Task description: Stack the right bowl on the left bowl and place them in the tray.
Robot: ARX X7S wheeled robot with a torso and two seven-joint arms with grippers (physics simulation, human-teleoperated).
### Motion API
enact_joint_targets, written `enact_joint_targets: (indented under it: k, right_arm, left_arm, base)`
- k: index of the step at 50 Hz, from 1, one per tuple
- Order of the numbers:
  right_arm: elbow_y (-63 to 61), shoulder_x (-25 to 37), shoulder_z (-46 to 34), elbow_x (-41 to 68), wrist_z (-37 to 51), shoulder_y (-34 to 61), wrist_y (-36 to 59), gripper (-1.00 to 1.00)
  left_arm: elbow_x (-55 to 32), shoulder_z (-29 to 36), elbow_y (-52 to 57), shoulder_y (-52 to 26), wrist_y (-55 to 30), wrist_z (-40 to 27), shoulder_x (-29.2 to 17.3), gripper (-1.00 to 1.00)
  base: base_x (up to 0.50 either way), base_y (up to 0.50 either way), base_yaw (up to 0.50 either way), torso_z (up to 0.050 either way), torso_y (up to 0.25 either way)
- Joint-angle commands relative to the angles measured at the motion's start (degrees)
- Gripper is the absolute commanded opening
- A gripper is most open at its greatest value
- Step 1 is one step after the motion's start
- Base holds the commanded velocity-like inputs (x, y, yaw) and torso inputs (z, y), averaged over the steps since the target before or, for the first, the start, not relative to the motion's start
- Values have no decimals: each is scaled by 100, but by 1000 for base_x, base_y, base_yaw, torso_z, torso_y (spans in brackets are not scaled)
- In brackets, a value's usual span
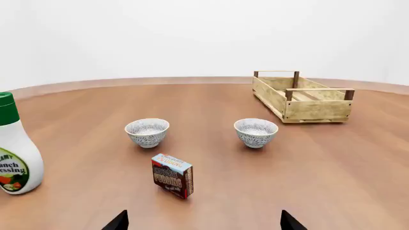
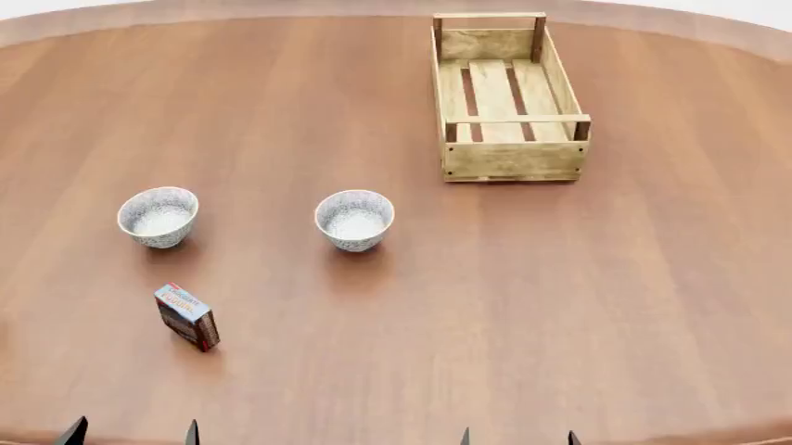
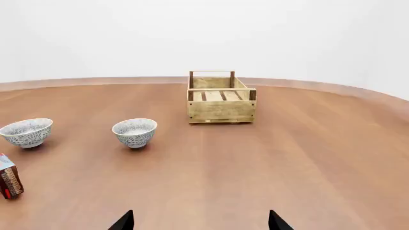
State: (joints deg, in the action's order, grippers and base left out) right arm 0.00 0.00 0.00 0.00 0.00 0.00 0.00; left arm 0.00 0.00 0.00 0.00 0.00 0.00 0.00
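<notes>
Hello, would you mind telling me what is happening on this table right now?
Nothing is being handled yet. Two patterned bowls sit apart on the wooden table: the left bowl and the right bowl, both upright and empty. The tray, a wooden crate, stands empty farther back on the right. A small pudding box stands near the left bowl, and a ranch dressing bottle shows in the left wrist view. The left gripper and right gripper are open at the near edge, holding nothing.

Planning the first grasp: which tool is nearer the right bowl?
Right. The right tool sits below and slightly right of the right bowl; the left tool is farther, off to its left.
</notes>
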Motion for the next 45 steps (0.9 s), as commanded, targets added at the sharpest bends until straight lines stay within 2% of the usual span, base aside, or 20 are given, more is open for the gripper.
enact_joint_targets:
  k: [1,12,13,14,15,30,45]
  right_arm:
    - [-20,80,-92,106,148,13,97,100]
    - [-89,257,-266,261,466,48,237,100]
    - [1481,173,-507,48,528,300,-658,100]
    - [621,320,-435,299,398,39,-39,100]
    - [-51,339,-454,301,407,7,17,100]
    - [-75,450,-592,400,544,-13,0,100]
    - [-76,547,-742,506,605,-8,25,100]
  left_arm:
    - [-85,105,21,5,-6,-110,-91,100]
    - [-250,313,65,10,-2,-330,-272,100]
    - [-228,261,-1285,-83,1018,-3,-205,100]
    - [-108,198,-425,36,159,-302,-176,100]
    - [-93,211,90,35,65,-363,-186,100]
    - [-245,384,22,2,100,-614,-347,100]
    - [-332,503,27,-9,79,-753,-452,100]
  base:
    - [0,0,0,0,0]
    - [0,0,0,0,0]
    - [0,0,0,0,0]
    - [0,0,0,0,0]
    - [0,0,0,0,0]
    - [0,0,0,0,0]
    - [0,424,0,0,0]
